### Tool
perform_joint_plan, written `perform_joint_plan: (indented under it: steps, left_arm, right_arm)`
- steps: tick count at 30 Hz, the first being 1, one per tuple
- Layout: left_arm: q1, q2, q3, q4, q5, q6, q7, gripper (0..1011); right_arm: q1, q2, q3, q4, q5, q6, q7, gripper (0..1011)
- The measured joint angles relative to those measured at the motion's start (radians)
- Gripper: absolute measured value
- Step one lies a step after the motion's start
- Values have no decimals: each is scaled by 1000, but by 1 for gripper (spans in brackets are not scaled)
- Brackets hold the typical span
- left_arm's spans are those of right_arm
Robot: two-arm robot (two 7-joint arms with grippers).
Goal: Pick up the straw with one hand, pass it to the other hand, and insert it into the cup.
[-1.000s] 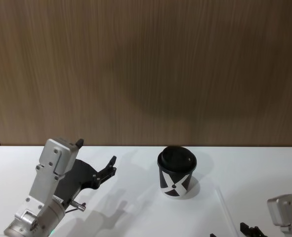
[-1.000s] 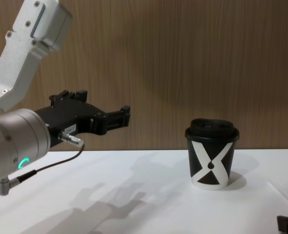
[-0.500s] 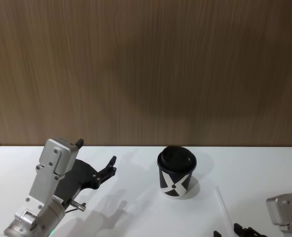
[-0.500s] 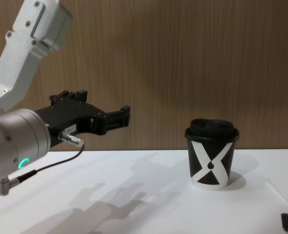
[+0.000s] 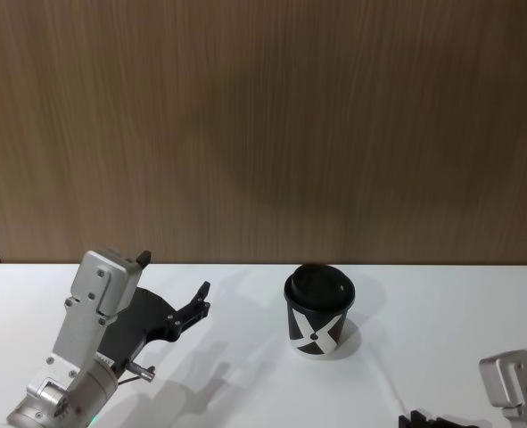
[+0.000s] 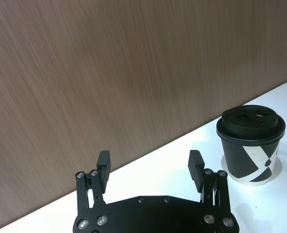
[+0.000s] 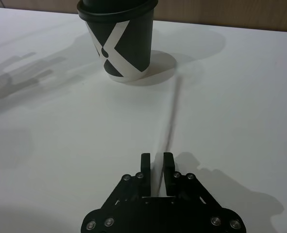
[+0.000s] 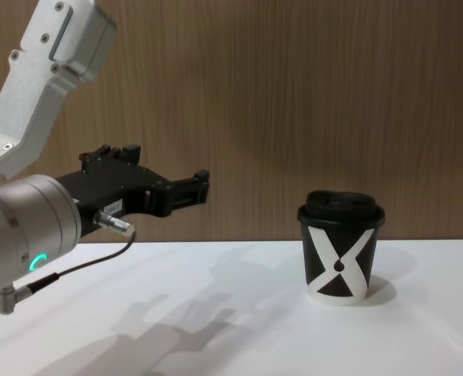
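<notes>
The black cup (image 5: 319,314) with a white X and a domed lid stands upright on the white table, also in the chest view (image 8: 340,252). The thin white straw (image 7: 171,121) lies low over the table, its far end pointing at the cup's base. My right gripper (image 7: 157,162) is shut on the straw's near end and sits at the table's front right (image 5: 415,418). My left gripper (image 5: 201,300) hovers open above the table to the left of the cup, with nothing between its fingers (image 6: 103,162).
A wood-panelled wall (image 5: 263,134) rises behind the table (image 5: 245,374). A thin dark cable (image 8: 82,266) hangs under the left wrist. White tabletop lies between the left gripper and the cup.
My right gripper has closed on the straw, which now looks blurred. In the chest view its finger has slid toward the right edge. Left arm and cup are unmoved.
</notes>
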Motion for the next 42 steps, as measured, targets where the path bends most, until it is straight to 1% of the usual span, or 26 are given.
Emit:
perform_joint_plan:
  steps: [2,3,4,7,14,20,27,29,34,37,42]
  left_arm:
    - [0,0,0,0,0,0,0,1003]
    - [0,0,0,0,0,0,0,1003]
    - [0,0,0,0,0,0,0,1003]
    - [0,0,0,0,0,0,0,1003]
    - [0,0,0,0,0,0,0,1003]
    - [0,0,0,0,0,0,0,1003]
    - [0,0,0,0,0,0,0,1003]
    - [0,0,0,0,0,0,0,1003]
    - [0,0,0,0,0,0,0,1002]
    - [0,0,0,0,0,0,0,1004]
    - [0,0,0,0,0,0,0,1002]
  right_arm:
    - [0,0,0,0,0,0,0,119]
    - [0,0,0,0,0,0,0,119]
    - [0,0,0,0,0,1,0,91]
    - [1,0,0,0,0,1,0,50]
    - [1,0,1,0,0,-1,-1,11]
    - [-5,-8,13,0,-9,-24,-24,0]
    - [-14,-16,37,-4,-40,-79,-66,0]
    - [-18,-18,51,-5,-55,-108,-83,0]
    - [-21,-18,69,-5,-74,-150,-104,0]
    - [-23,-16,88,-5,-93,-194,-119,0]
    - [-23,-10,109,-5,-108,-253,-126,0]
